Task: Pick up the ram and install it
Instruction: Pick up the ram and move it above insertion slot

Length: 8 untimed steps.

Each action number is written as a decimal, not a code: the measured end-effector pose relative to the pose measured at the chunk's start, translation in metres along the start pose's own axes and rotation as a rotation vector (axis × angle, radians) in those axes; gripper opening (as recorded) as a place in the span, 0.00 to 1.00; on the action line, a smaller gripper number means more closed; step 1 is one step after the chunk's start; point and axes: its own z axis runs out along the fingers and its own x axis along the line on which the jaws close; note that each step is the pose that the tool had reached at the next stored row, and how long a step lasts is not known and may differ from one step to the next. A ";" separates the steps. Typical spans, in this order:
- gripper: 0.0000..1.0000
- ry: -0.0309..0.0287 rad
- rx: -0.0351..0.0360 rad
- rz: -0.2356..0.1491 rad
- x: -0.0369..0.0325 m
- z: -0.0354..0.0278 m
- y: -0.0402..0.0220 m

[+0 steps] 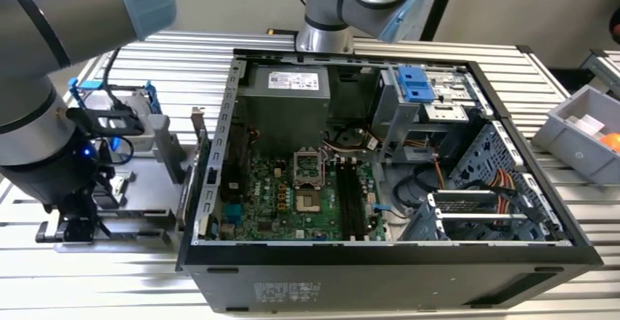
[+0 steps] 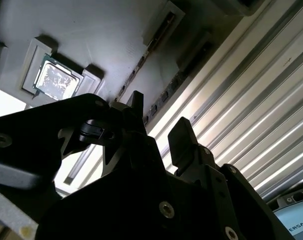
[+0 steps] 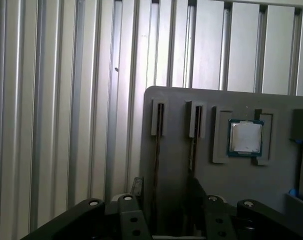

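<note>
arm (image 1: 29,80) low at the exterior view's left, fingers (image 2: 182,134) apart

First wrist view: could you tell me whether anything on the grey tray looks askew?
Nothing stands out. The ram stands straight on edge in its slot, a second stick runs parallel beside it, and the processor chip lies square in its recess of the grey tray.

Grey tray (image 3: 176,100) on ribbed table (image 3: 66,100) — ram (image 3: 156,150) edge-on in its slot, square processor chip (image 3: 245,137) nearby
</note>
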 end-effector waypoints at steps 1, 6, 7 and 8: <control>1.00 0.0000 0.0000 0.000 0.0000 0.0012 0.0000; 1.00 0.0006 -0.0001 0.001 0.0002 0.0059 -0.0002; 1.00 0.0006 0.0000 0.001 0.0002 0.0071 -0.0002; 1.00 0.0006 0.0000 0.001 0.0003 0.0081 -0.0003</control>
